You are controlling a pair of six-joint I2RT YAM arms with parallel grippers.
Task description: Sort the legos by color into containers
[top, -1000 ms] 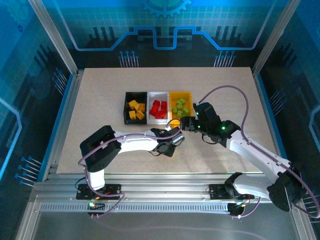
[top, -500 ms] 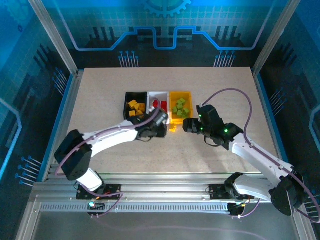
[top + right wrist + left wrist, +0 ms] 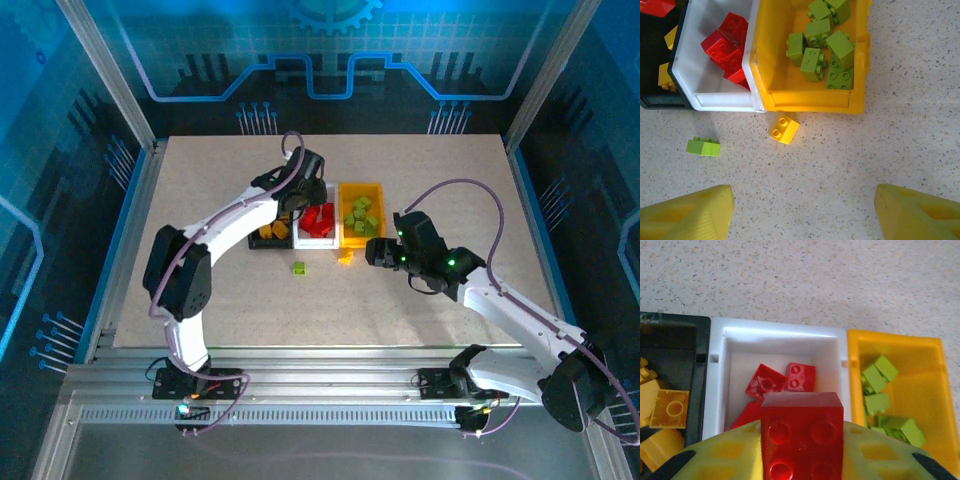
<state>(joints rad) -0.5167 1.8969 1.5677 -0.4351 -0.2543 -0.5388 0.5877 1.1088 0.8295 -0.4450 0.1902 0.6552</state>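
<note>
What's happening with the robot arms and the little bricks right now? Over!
Left pincer shut on red plastic brick, over white rectangular plastic bin. Right pincer open, empty. Yellow plastic brick and green plastic brick loose on table.

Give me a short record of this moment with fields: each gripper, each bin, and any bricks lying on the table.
left gripper: shut on red brick, above white bin
right gripper: open, empty, over table
black bin: yellow bricks
white bin: red bricks
yellow bin: green bricks
loose on table: one yellow brick, one green brick
</note>
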